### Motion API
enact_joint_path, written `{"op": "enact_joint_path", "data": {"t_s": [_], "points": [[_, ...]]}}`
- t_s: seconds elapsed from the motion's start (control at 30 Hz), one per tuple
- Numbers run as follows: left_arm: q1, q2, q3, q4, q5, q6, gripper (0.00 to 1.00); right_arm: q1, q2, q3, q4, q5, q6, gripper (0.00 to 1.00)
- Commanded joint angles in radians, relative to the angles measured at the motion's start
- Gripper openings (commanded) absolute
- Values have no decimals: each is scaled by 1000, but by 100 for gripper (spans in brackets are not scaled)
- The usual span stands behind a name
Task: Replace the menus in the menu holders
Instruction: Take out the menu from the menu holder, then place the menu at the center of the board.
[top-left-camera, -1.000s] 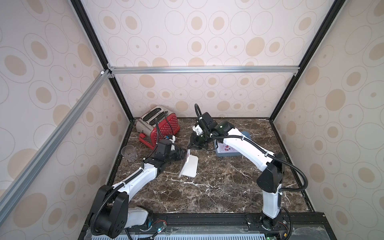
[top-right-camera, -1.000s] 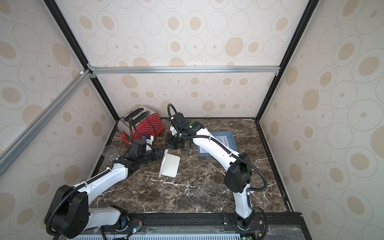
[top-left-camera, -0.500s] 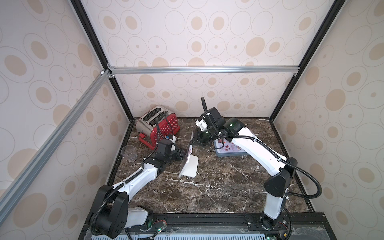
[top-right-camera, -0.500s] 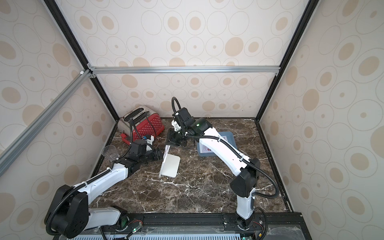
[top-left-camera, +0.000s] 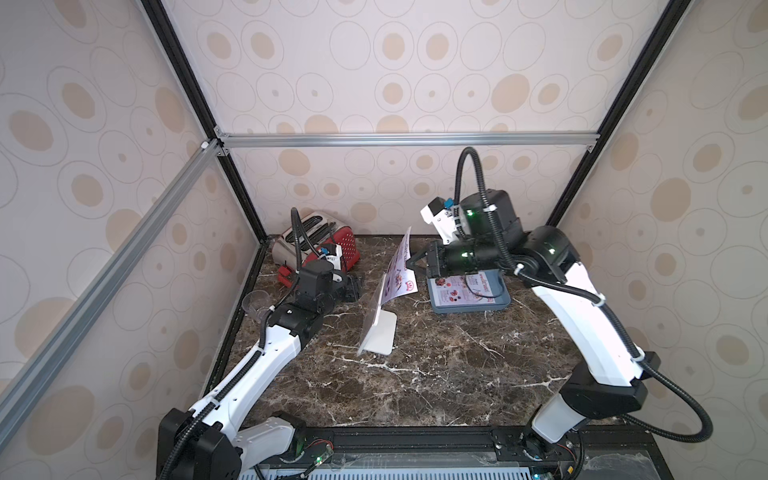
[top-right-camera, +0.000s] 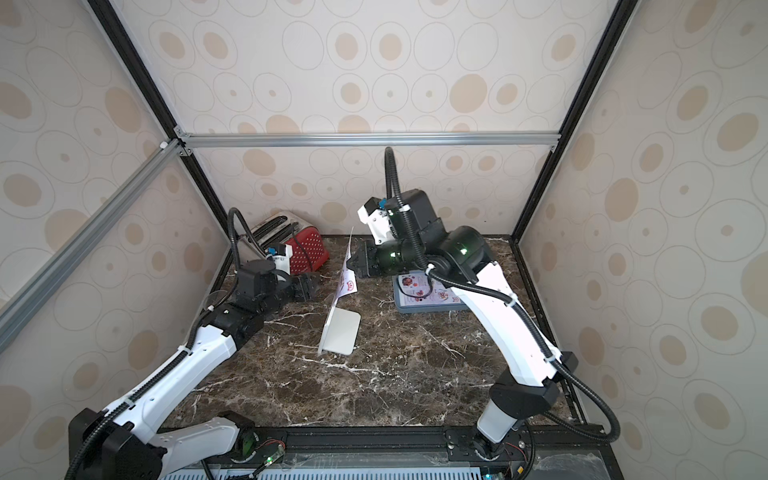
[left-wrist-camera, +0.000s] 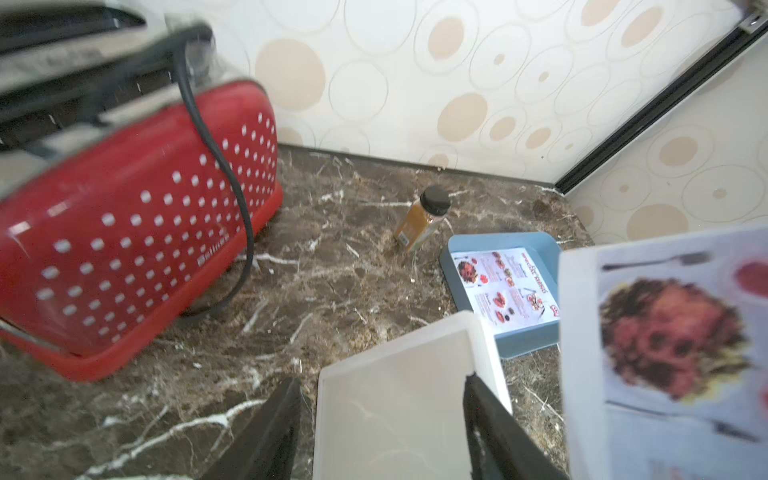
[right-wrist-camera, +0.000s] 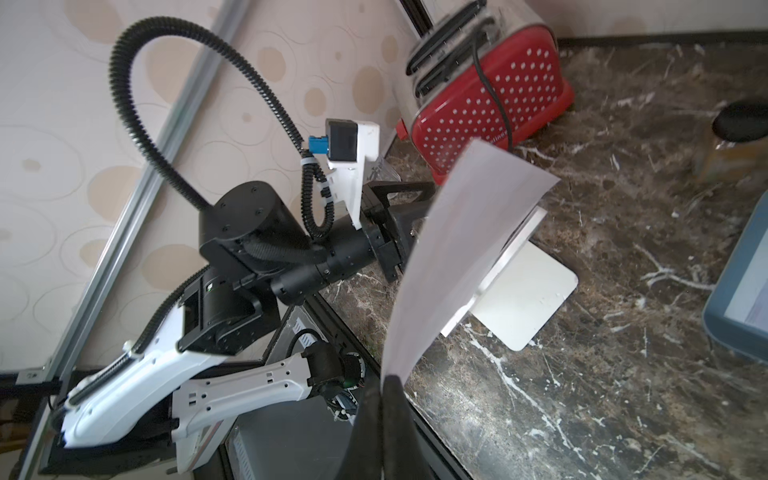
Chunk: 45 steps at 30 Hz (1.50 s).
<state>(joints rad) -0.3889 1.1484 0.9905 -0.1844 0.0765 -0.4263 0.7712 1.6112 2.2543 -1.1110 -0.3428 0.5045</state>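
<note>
Two menus are in play. The held menu (top-left-camera: 400, 272) hangs from the right pincer (top-left-camera: 409, 266), whose jaws are pinched shut on the sheet's edge. It stands tilted, its long axis rising from near the top of the menu holder (top-left-camera: 374, 309) toward the back wall. The other menu (top-left-camera: 463, 289) lies flat in the blue-grey tray (top-left-camera: 469, 308), just below the right wrist.

Mid-tabletop (top-left-camera: 457, 374), between the arms, the holder shows its clear panel nearly edge-on in both top views, with its white base on the right arm's side.

What the coming move turns on is the held sheet's lower edge against the holder's top. There is a gap between the two, and the held sheet is out of the slot. My judgement is that the sheet must travel along the panel's own plane, without skewing, or it will buckle.

On the side of the red toaster (top-left-camera: 351, 249), the left pincer (top-left-camera: 353, 286) is the nearer one to the holder, just beside its panel. Its jaws are apart and grip nothing. In the left wrist view its fingers (left-wrist-camera: 274, 432) flank the holder; contact is unclear.
</note>
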Motion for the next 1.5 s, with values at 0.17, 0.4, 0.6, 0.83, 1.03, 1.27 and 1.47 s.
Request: {"op": "enact_joint_path", "data": {"t_s": [0.17, 0.4, 0.6, 0.83, 1.03, 1.27, 1.47], "points": [[-5, 46, 316, -195, 188, 307, 69, 0, -121, -33, -230, 159, -423, 0], [-7, 127, 538, -276, 605, 522, 69, 0, -205, -153, -266, 232, -641, 0], [-70, 178, 599, -323, 826, 704, 80, 2, -260, -237, -279, 143, -837, 0], [-79, 218, 593, -324, 1023, 709, 81, 1, -284, -276, -280, 57, -939, 0], [-81, 228, 548, -356, 1118, 712, 75, 1, -277, -277, -252, 46, -963, 0], [-82, 209, 521, -367, 1185, 713, 67, 2, -242, -223, -242, 121, -957, 0], [-81, 185, 525, -394, 1093, 773, 70, 1, -205, -174, -323, 285, -1005, 0]]}}
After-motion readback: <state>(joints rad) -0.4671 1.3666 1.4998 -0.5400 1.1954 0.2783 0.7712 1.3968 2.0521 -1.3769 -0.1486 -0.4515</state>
